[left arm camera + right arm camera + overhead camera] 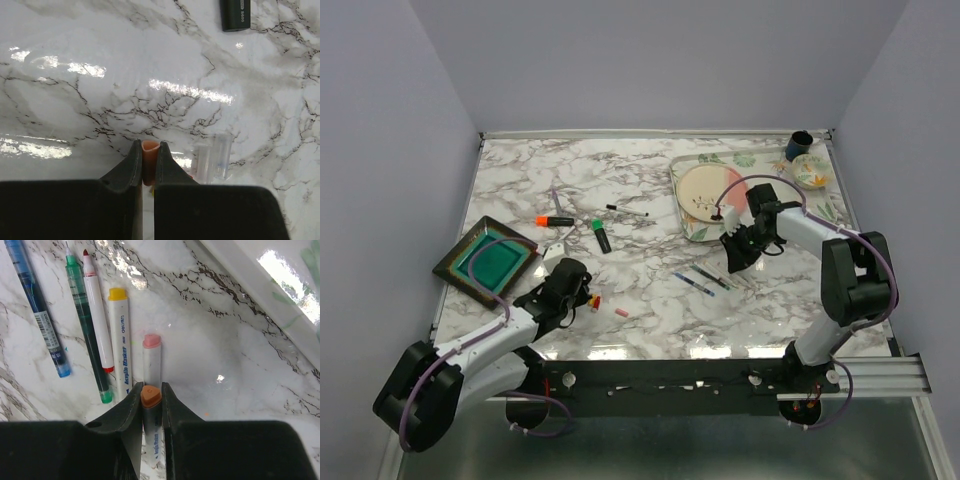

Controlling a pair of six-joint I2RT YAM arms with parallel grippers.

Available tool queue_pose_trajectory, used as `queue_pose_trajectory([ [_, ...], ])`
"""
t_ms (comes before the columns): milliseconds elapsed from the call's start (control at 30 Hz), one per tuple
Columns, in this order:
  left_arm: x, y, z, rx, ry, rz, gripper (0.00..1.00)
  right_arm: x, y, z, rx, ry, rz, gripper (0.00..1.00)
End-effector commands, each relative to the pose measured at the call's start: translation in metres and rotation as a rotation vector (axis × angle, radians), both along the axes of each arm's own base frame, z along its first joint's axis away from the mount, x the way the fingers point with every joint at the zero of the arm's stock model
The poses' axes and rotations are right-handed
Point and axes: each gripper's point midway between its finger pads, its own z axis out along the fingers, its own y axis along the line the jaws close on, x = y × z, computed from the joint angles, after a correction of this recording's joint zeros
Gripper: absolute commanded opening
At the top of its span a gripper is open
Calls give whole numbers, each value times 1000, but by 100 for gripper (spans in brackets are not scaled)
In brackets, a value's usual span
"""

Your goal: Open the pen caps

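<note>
In the left wrist view my left gripper [149, 146] is shut on a small hollow orange pen cap [150, 161] just above the marble; from above it sits at the near left [582, 296]. Two clear caps [212, 161] lie to its right. My right gripper [150, 388] is shut on a white marker with an orange end [150, 396], and it hangs near the tray [735, 255]. Beneath it lie a pink-ended marker [151, 356], a yellow-ended marker [120, 340] and red [97, 320], green [87, 330] and blue [37, 310] pens.
An orange-capped highlighter [555, 220], a green-capped highlighter [602, 235] and a thin black pen [627, 211] lie mid-table. A pink cap [622, 312] rests near the front. A green square dish [485, 262] is at left. The floral tray [685, 228] with a plate, cup [799, 145] and bowl is at back right.
</note>
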Motion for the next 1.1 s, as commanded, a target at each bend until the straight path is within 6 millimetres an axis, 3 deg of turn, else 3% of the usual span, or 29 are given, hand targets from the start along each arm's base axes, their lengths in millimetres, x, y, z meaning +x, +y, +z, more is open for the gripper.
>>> queue_pose_trajectory([
  [0,2,-6,-4,-19,23,-15,11,4,0,0,-21,-2,19,27],
  [300,1,-12,-9,-28,47,-43,18,1,2,0,-17,8,28,34],
  [500,0,-18,-8,-47,55,-69,28,2,5,10,7,-16,35,41],
  [600,0,-21,-7,-54,57,-80,36,3,9,19,26,-37,44,44],
  [733,1,-21,-3,-59,46,-82,53,5,11,31,45,-75,47,48],
  [933,5,-20,11,-49,21,-81,70,6,13,48,67,-135,55,50],
  [1067,15,-21,27,-38,-19,-89,78,6,19,71,120,-210,72,50],
])
